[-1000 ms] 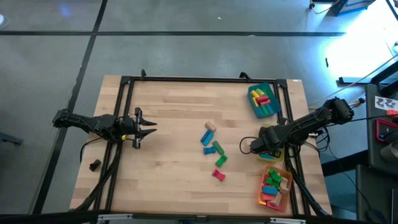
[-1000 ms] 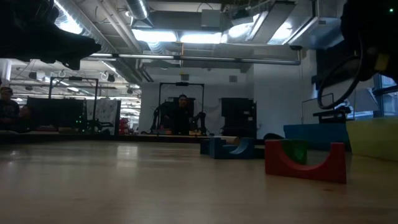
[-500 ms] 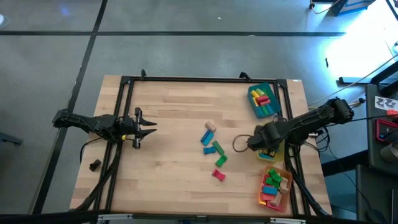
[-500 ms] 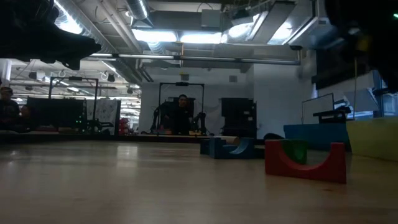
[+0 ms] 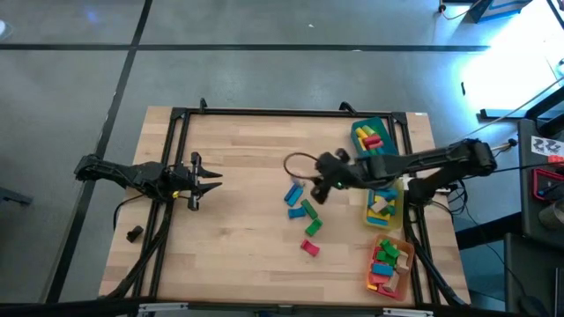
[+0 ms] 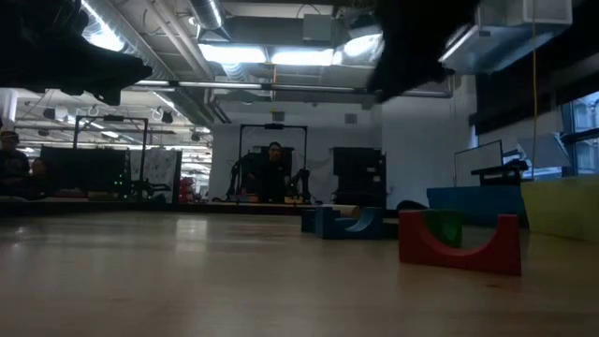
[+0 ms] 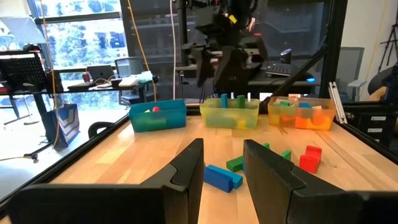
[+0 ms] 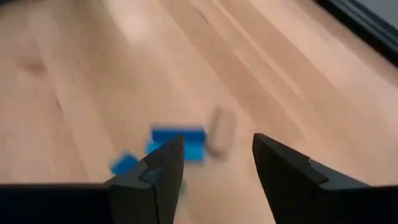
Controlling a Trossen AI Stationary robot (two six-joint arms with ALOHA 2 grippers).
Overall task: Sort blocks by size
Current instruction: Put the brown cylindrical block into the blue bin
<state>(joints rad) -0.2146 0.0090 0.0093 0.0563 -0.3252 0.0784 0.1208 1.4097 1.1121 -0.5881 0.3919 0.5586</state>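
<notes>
Left pincer (image 5: 207, 182) idle at bench's left, fingers part-spread, empty. Loose blocks mid-bench: plain wooden cylinder (image 5: 298, 179) far, blue blocks (image 5: 293, 195), green blocks (image 5: 308, 216), red arch block (image 5: 309, 248) nearest. Right pincer (image 5: 319, 189) spread and empty just right of the blue blocks. Best centred over one piece, lowered squarely, then closed. Half a second ago hung beside the yellow tray (image 5: 384, 203); since swung left.

Bare table (image 5: 238, 229) left of the blocks (image 5: 301, 211).
</notes>
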